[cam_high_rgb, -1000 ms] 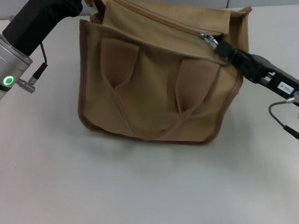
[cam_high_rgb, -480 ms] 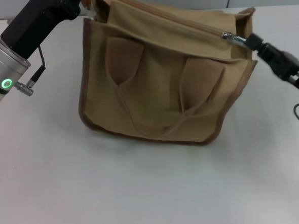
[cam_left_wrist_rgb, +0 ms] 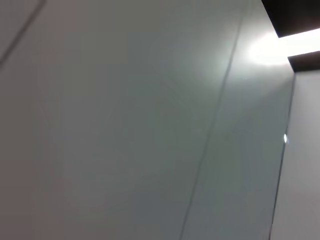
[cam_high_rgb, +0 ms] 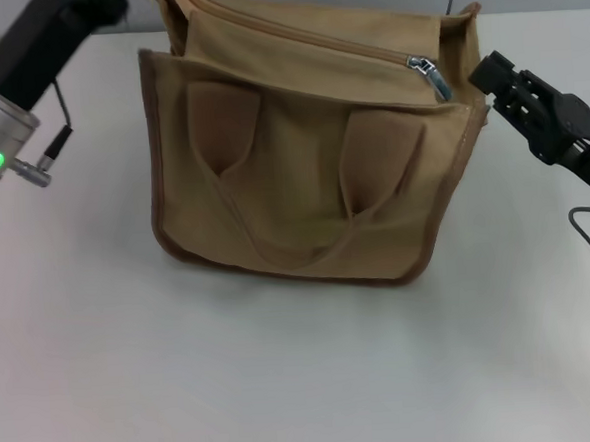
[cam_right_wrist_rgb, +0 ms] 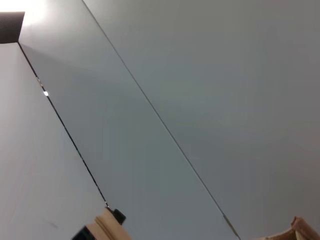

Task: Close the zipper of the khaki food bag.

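**Zipper run to the bag's right end, pull tab let go**

The zipper (cam_high_rgb: 314,47) is seen along the top of the khaki food bag (cam_high_rgb: 306,160), which stands upright on the white table (cam_high_rgb: 285,382) in the middle of the head view. Nearest the camera, bare tabletop is shown. Behind it, the bag's front face is presented, with one looped handle (cam_high_rgb: 303,190) hanging flat against it. Further back, the zipper line is laid across the top, and its silver pull tab (cam_high_rgb: 428,74) is found at the bag's right end, hanging loose. The right gripper (cam_high_rgb: 493,75) is held just beside that end, apart from the tab, with nothing grasped; its fingers are slightly parted. The left gripper's fingers are cut off at the bag's far left corner, so their state cannot be told; only the left arm (cam_high_rgb: 25,72) is seen.
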Controlling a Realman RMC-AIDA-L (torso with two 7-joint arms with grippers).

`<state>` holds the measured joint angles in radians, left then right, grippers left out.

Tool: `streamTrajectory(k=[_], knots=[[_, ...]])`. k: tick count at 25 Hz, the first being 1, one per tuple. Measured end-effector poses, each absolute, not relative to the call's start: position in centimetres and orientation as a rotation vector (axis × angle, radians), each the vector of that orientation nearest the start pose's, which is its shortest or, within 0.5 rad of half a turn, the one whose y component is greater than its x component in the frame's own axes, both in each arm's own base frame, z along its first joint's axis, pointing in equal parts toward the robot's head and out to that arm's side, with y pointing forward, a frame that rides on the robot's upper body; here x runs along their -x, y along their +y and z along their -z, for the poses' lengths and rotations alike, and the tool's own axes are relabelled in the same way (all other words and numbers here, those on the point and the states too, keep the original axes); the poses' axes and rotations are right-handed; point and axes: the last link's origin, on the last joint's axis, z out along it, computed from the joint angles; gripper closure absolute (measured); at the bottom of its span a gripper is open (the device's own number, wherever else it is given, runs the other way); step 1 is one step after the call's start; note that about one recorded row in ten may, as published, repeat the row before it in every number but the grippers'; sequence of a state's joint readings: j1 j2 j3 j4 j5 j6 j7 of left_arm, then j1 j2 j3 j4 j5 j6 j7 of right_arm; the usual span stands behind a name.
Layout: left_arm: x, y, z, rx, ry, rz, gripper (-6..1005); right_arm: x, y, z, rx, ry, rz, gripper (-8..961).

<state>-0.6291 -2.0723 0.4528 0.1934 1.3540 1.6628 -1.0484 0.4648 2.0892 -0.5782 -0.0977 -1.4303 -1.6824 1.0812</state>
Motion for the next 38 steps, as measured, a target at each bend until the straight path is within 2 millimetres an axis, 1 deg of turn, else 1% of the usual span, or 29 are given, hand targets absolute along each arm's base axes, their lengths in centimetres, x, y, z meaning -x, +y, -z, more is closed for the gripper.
streamTrajectory(k=[1,2,3,5,7,8,9,12,13,14,15,16,17,18,19,20,22,23,24,28,29,31,33,34,37,38], knots=[[22.4,35.3,-3.2,1.949,-0.546,1.612,934,-26.4,29.0,2.0,2.083,0.849,-1.513,706],[22.5,35.2,-3.5,1.936,-0.551,1.628,898,-26.4,29.0,2.1,2.084,0.845,-1.51,668],[22.7,34.6,-4.4,1.916,-0.534,1.683,861,-26.3,29.0,2.3,2.086,0.831,-1.502,656],[22.7,34.3,-4.7,1.914,-0.523,1.697,789,-26.3,29.0,2.4,2.085,0.823,-1.498,633],[22.6,33.3,-5.3,1.922,-0.464,1.753,716,-26.2,29.0,2.5,2.086,0.811,-1.494,609],[22.5,32.3,-5.6,1.941,-0.418,1.794,669,-26.1,29.0,2.5,2.087,0.806,-1.494,598],[22.5,32.3,-5.6,1.941,-0.418,1.794,623,-26.1,29.0,2.5,2.087,0.806,-1.494,586],[22.5,31.0,-5.6,2.009,-0.359,1.805,483,-26.0,29.1,2.5,2.094,0.798,-1.499,551],[22.9,29.9,-5.1,2.096,-0.345,1.765,441,-25.9,29.0,2.4,2.1,0.775,-1.499,539],[22.9,29.9,-5.1,2.096,-0.345,1.765,398,-25.9,29.0,2.4,2.1,0.775,-1.499,536],[23.6,28.6,-4.4,2.176,-0.352,1.717,356,-25.9,29.0,2.4,2.1,0.762,-1.497,533],[23.6,28.6,-4.4,2.176,-0.352,1.717,313,-26.0,28.9,2.3,2.1,0.748,-1.494,530],[24.0,27.9,-4.1,2.209,-0.352,1.689,271,-26.0,28.8,2.2,2.1,0.731,-1.491,526],[24.8,26.6,-3.7,2.252,-0.336,1.632,270,-26.1,28.5,2.1,2.102,0.699,-1.488,523],[24.8,26.6,-3.7,2.252,-0.336,1.632,270,-26.1,28.5,2.1,2.102,0.699,-1.488,520],[25.2,25.9,-3.6,2.267,-0.319,1.605,269,-26.0,28.4,2.1,2.105,0.687,-1.489,517],[26.2,24.3,-3.4,2.285,-0.278,1.55,268,-26.1,28.1,1.9,2.106,0.67,-1.497,511],[26.8,23.1,-3.3,2.292,-0.245,1.511,267,-26.2,27.9,1.6,2.104,0.651,-1.503,508],[26.8,23.1,-3.3,2.292,-0.245,1.511,267,-26.2,27.9,1.6,2.104,0.651,-1.503,505],[28.0,21.1,-2.7,2.308,-0.164,1.409,266,-26.3,27.6,1.1,2.107,0.61,-1.509,492],[28.0,21.1,-2.7,2.308,-0.164,1.409,266,-26.3,27.6,1.1,2.107,0.61,-1.509,489],[28.3,20.8,-2.3,2.334,-0.126,1.356,266,-26.2,27.5,1.1,2.13,0.578,-1.5,483],[28.7,20.7,-1.8,2.39,-0.096,1.293,265,-25.9,26.9,1.4,2.194,0.493,-1.473,476],[28.7,20.7,-1.8,2.39,-0.096,1.293,265,-25.9,26.9,1.4,2.194,0.493,-1.473,473],[28.7,21.2,-1.7,2.454,-0.124,1.274,264,-25.9,26.3,1.9,2.259,0.44,-1.444,464],[28.7,21.5,-1.8,2.481,-0.128,1.259,264,-26.0,26.0,2.2,2.305,0.411,-1.414,461]])
